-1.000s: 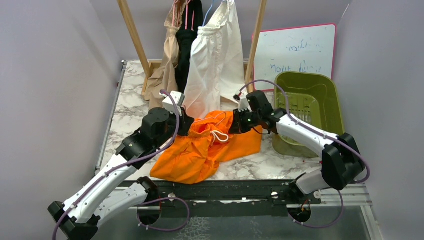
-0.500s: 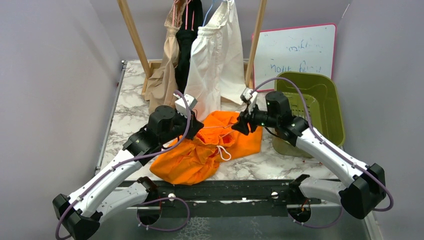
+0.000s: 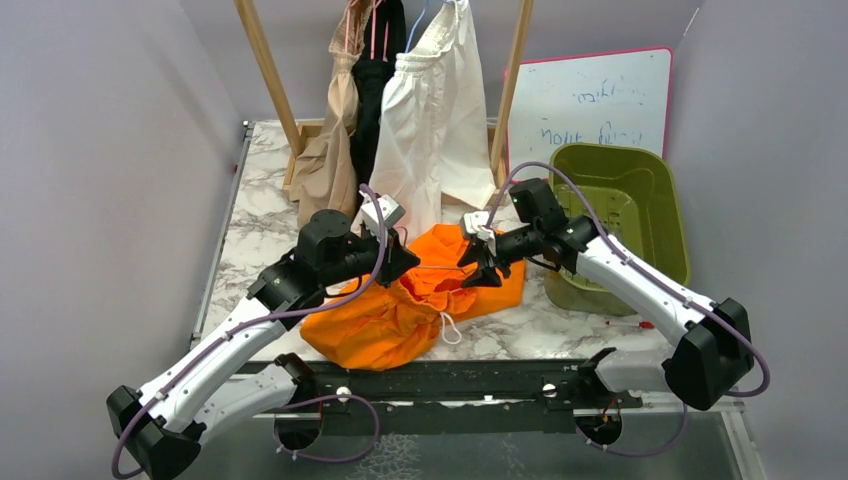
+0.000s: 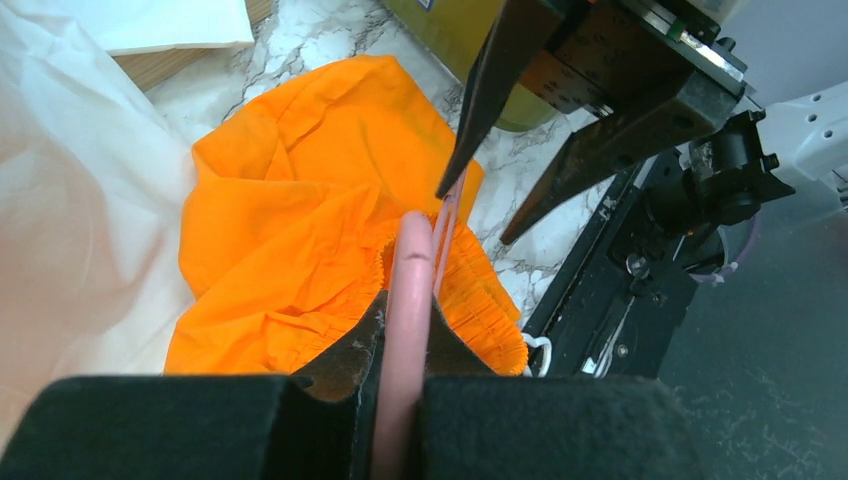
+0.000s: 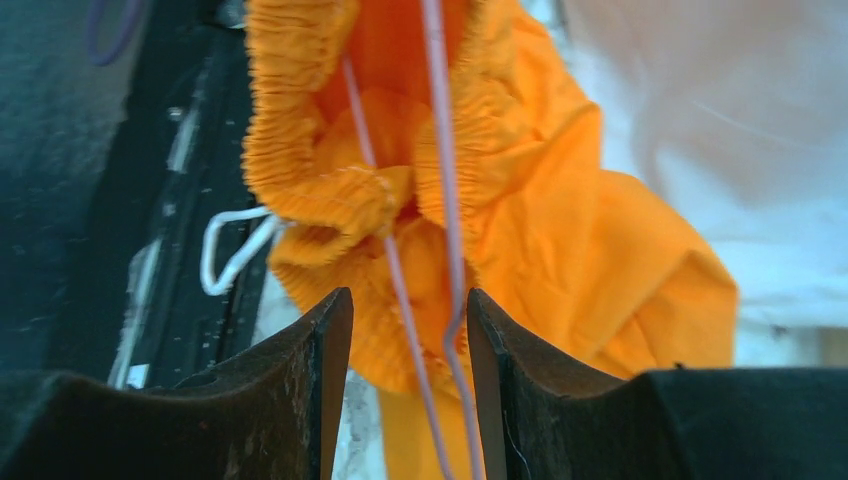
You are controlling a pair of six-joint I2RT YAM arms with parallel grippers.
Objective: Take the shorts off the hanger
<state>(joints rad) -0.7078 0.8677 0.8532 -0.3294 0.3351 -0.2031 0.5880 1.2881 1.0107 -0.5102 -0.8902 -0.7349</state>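
The orange shorts (image 3: pixel 390 315) lie crumpled at the centre of the marble table (image 3: pixel 255 235). They are light, limp cloth that will sag and slide, so the thick gathered waistband (image 5: pixel 300 160) is the best hold. At its 9 o'clock the left gripper (image 3: pixel 403 262) is clamped on the smooth pink hanger (image 4: pixel 410 270). At 3 o'clock the right gripper (image 3: pixel 478 266) stands partly open around the thin wires, seemingly not pinching. The cream shorts (image 3: pixel 430 130), black shorts (image 3: pixel 372 110) and tan shorts (image 3: pixel 325 160) hang at 12 o'clock.

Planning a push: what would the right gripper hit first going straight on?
Probably the orange shorts, at the waistband; the right gripper is open, the pink hanger running between its fingers.
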